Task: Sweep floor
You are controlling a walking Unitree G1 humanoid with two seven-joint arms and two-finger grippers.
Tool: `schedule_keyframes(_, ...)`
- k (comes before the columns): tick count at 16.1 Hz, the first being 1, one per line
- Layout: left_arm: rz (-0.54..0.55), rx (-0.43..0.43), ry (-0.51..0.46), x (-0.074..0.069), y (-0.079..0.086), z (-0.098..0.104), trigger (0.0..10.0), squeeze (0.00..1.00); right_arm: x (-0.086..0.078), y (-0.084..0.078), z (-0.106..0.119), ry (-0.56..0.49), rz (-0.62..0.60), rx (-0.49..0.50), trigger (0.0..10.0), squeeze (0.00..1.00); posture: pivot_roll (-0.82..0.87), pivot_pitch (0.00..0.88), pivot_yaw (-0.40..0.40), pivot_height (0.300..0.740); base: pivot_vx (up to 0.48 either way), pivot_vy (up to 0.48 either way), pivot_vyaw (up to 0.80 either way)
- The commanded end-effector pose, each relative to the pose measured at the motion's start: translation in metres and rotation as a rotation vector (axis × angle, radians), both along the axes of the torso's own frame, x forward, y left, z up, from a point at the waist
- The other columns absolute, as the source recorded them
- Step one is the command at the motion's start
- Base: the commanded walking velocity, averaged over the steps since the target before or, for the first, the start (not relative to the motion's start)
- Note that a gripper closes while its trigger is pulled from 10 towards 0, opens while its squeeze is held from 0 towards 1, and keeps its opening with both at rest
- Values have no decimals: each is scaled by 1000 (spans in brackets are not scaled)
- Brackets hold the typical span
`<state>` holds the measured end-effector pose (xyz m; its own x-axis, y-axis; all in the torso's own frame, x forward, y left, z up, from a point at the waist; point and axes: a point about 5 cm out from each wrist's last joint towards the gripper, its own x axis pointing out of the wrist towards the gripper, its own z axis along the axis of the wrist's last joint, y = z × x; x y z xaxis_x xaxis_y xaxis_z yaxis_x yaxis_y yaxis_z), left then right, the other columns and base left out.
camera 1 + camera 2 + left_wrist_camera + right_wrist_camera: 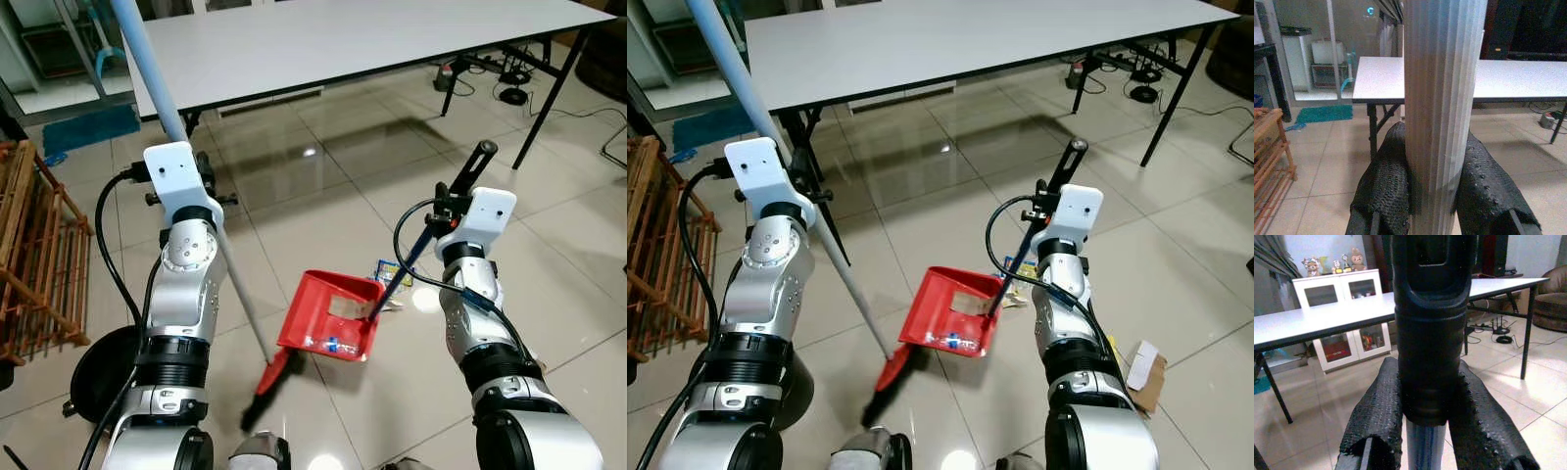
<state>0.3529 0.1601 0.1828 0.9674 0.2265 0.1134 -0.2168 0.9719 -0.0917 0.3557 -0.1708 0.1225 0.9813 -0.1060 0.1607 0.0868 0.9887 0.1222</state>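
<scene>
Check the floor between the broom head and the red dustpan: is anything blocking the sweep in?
Nothing visible does. The broom head sits right beside the dustpan on bare tile. The left gripper clamps the broom handle; the right gripper clamps the dustpan handle.

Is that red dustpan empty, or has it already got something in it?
Not empty: the red dustpan holds a few small bits near one edge. What they are is too small to tell.

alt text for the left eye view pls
The robot's left gripper holds a pale blue broom handle while its right gripper holds the dark handle of a red dustpan on the tiled floor, scraps inside. A long white table stands behind.
</scene>
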Motion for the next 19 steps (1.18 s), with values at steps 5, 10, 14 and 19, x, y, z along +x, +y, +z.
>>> schedule_keyframes(5, -2, 41, -75, 1, 1, 19, 10000, 0, -1, -8, 6, -34, -28, 13, 10000, 0, -31, 0, 64, 740, 0, 0, 0)
schedule_keyframes(10, -16, 27, -56, 5, -5, 19, 10000, 0, 3, -10, 10, -25, -34, 12, 10000, 0, -24, 44, 56, 740, 0, 0, 0)
schedule_keyframes(14, -22, 21, -52, 6, -6, 19, 10000, 0, 3, -9, 9, -11, -30, 7, 10000, 0, -17, 59, 55, 740, 0, 0, 0)
schedule_keyframes(19, -12, 12, -37, 4, -1, 16, 10000, 0, 5, -10, 10, -2, -36, 4, 10000, 0, -7, 65, 54, 740, 0, 0, 0)
